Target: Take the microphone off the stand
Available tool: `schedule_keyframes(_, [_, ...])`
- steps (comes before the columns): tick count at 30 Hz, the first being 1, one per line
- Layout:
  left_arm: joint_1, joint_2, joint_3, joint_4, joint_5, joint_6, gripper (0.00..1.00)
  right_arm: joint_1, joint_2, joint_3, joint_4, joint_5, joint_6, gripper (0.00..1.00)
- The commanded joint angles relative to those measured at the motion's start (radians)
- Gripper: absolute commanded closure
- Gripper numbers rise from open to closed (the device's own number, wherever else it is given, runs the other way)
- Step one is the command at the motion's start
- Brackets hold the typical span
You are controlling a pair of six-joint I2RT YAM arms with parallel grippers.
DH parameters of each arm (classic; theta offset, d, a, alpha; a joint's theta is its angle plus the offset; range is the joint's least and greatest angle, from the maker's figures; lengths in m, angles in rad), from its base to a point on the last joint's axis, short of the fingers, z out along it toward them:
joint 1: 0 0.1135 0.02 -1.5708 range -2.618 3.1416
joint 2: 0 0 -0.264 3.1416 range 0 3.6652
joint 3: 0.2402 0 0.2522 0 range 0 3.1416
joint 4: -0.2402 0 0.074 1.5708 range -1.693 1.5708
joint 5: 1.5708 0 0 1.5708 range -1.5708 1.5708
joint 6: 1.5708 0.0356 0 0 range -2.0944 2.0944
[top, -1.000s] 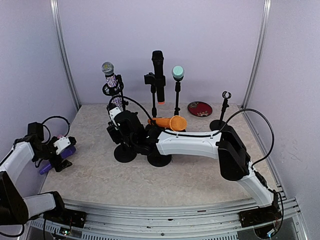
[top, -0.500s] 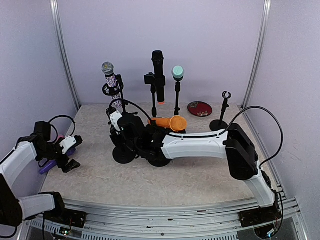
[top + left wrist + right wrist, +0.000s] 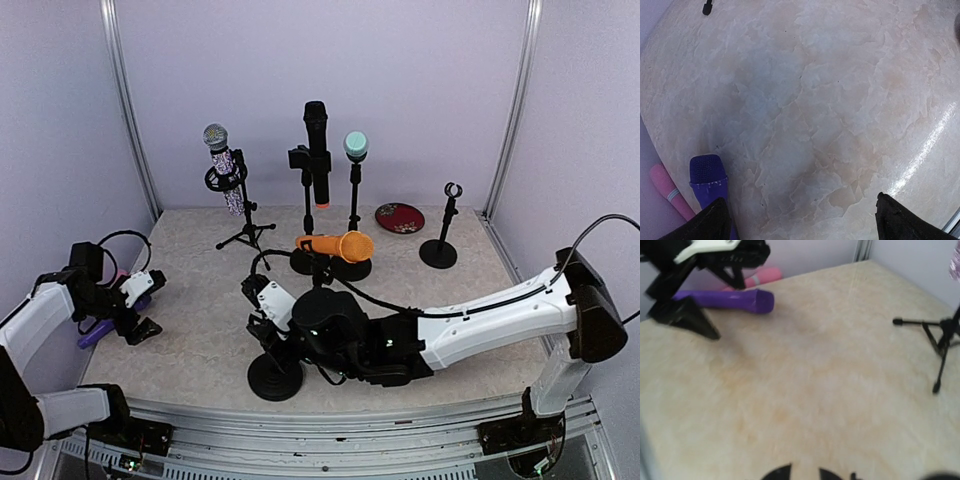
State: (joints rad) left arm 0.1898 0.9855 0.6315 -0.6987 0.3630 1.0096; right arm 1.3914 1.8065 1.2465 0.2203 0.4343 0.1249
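Several microphones stand at the back: a sparkly one (image 3: 222,160) on a tripod, a black one (image 3: 317,150), a green-headed one (image 3: 356,146), and an orange one (image 3: 336,245) lying level in its clip. My right gripper (image 3: 268,318) is shut on the post of a round-based stand (image 3: 275,378) near the front; no microphone shows on it. In the right wrist view only the tips of the right gripper (image 3: 805,475) show. My left gripper (image 3: 140,318) (image 3: 802,222) is open and holds nothing, just right of a purple microphone (image 3: 707,172) (image 3: 727,299) lying on the table.
A pink microphone (image 3: 670,192) lies beside the purple one at the left wall. A bare stand (image 3: 447,225) and a red plate (image 3: 400,217) sit at the back right. The tripod's legs (image 3: 940,340) spread over the table behind the right gripper.
The right arm has swung from mid-table toward the near edge, bringing the round-based stand with it, and its jaws have narrowed. The left gripper has shifted slightly right of the purple microphone.
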Motion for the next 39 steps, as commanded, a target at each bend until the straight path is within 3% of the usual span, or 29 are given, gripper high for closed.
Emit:
schedule_keyframes(1, [-0.009, 0.002, 0.048, -0.001, 0.01, -0.015, 0.02, 0.011, -0.204, -0.151, 0.046, 0.078, 0.127, 1.0])
schedule_keyframes(7, [-0.01, -0.005, 0.074, -0.012, 0.007, -0.018, 0.02, 0.011, -0.445, -0.413, -0.047, 0.203, 0.265, 1.0])
schedule_keyframes(14, [-0.015, -0.01, 0.085, -0.017, 0.005, -0.02, 0.02, -0.014, -0.732, -0.541, -0.236, 0.38, 0.289, 1.0])
schedule_keyframes(19, [-0.018, -0.008, 0.09, -0.018, 0.011, -0.024, 0.01, -0.141, -0.899, -0.618, -0.284, 0.396, 0.253, 1.0])
schedule_keyframes(23, [-0.022, -0.001, 0.094, -0.02, 0.014, -0.03, 0.01, -0.32, -0.971, -0.661, -0.213, 0.343, 0.139, 1.0])
schedule_keyframes(27, [-0.036, 0.004, 0.096, -0.022, 0.016, -0.041, 0.01, -0.535, -0.932, -0.658, -0.083, 0.204, 0.063, 1.0])
schedule_keyframes(30, [-0.045, 0.005, 0.097, -0.02, 0.015, -0.052, 0.01, -0.684, -0.817, -0.619, 0.001, 0.071, 0.057, 1.0])
schedule_keyframes(39, [-0.051, -0.006, 0.087, -0.023, 0.004, -0.052, 0.01, -0.865, -0.438, -0.369, 0.136, -0.107, 0.041, 1.0])
